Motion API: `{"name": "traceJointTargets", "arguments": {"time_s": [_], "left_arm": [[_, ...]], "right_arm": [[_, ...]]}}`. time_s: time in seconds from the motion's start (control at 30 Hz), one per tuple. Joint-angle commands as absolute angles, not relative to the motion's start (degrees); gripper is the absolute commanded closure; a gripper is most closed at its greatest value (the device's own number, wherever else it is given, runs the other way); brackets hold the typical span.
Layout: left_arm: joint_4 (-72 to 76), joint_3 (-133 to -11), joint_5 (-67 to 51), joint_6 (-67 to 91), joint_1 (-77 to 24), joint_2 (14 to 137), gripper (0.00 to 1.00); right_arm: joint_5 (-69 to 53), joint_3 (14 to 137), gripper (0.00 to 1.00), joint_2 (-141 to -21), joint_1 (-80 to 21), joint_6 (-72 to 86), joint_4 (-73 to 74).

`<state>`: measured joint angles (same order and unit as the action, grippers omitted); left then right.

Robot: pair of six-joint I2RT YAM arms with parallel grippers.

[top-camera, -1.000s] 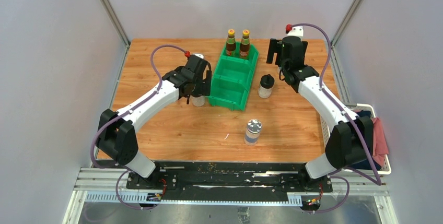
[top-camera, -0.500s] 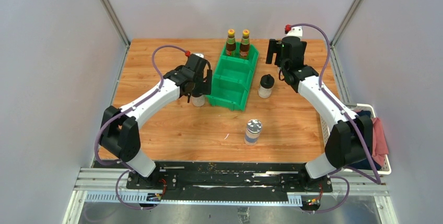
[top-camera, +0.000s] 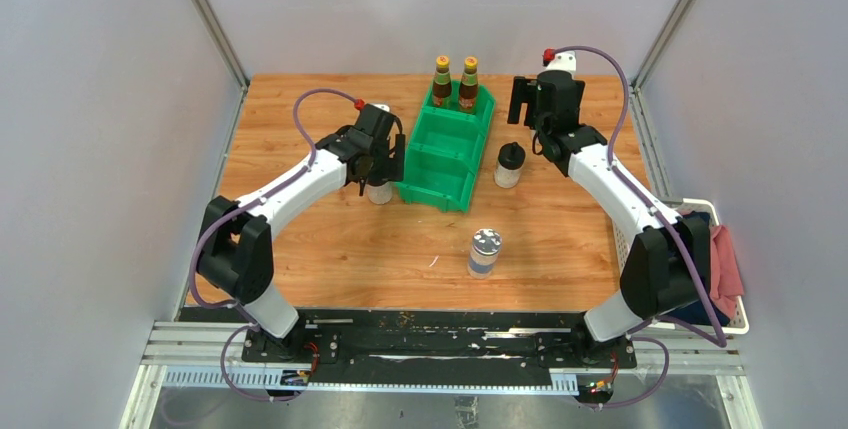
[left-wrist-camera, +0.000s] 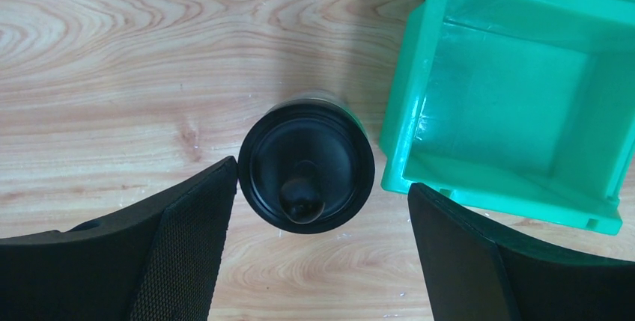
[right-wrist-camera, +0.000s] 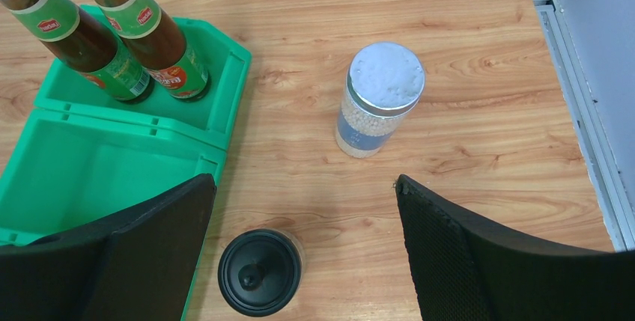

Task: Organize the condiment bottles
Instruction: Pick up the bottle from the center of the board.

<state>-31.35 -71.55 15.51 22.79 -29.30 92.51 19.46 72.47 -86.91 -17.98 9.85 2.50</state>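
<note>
Two brown sauce bottles with yellow caps [top-camera: 441, 82] [top-camera: 468, 84] stand in the far compartment of the green bin [top-camera: 437, 189]; the right wrist view shows them too [right-wrist-camera: 97, 40] [right-wrist-camera: 153, 33]. My left gripper [top-camera: 381, 154] [left-wrist-camera: 322, 186] hangs open over a black-capped shaker [top-camera: 378, 192] [left-wrist-camera: 306, 167] just left of the bin, its left fingertip [left-wrist-camera: 225, 179] at the cap's edge. A second shaker [top-camera: 509, 164] [right-wrist-camera: 260, 271] stands right of the bin. My right gripper [top-camera: 535, 99] [right-wrist-camera: 305, 179] is open above the table. One silver-lidded jar [top-camera: 485, 252] stands near the front, another [right-wrist-camera: 378, 100] below the right gripper.
The bin's middle compartment [right-wrist-camera: 82, 179] and near compartment [left-wrist-camera: 517, 104] hold nothing. A white basket with cloths [top-camera: 722, 259] sits off the table's right edge. Metal frame posts [top-camera: 205, 14] and grey walls close in the back corners.
The left arm's elbow has shifted slightly right while its gripper stays over the shaker. The right arm has barely moved.
</note>
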Motion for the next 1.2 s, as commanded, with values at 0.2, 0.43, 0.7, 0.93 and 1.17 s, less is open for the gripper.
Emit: {"name": "traceJointTargets", "arguments": {"time_s": [0.2, 0.43, 0.7, 0.93, 1.17], "left_arm": [[-30.13, -70.96, 14.89, 23.21, -28.50, 93.44, 0.13], [-29.98, -70.84, 14.85, 23.20, -28.30, 93.80, 0.15], [-29.77, -70.84, 14.95, 23.20, -28.13, 94.35, 0.16], [-29.74, -70.99, 14.94, 23.20, -27.88, 95.04, 0.18], [-29.75, -71.28, 15.03, 23.29, -27.77, 95.52, 0.19]], "right_arm": [[18.94, 72.33, 0.06, -87.71, -17.65, 9.33, 1.53], [18.95, 72.29, 0.06, -87.98, -17.69, 9.43, 1.58], [19.03, 72.42, 0.06, -88.33, -17.67, 9.43, 1.58], [19.17, 72.55, 0.06, -88.59, -17.67, 9.33, 1.53], [19.25, 72.77, 0.05, -88.90, -17.67, 9.27, 1.58]]}}
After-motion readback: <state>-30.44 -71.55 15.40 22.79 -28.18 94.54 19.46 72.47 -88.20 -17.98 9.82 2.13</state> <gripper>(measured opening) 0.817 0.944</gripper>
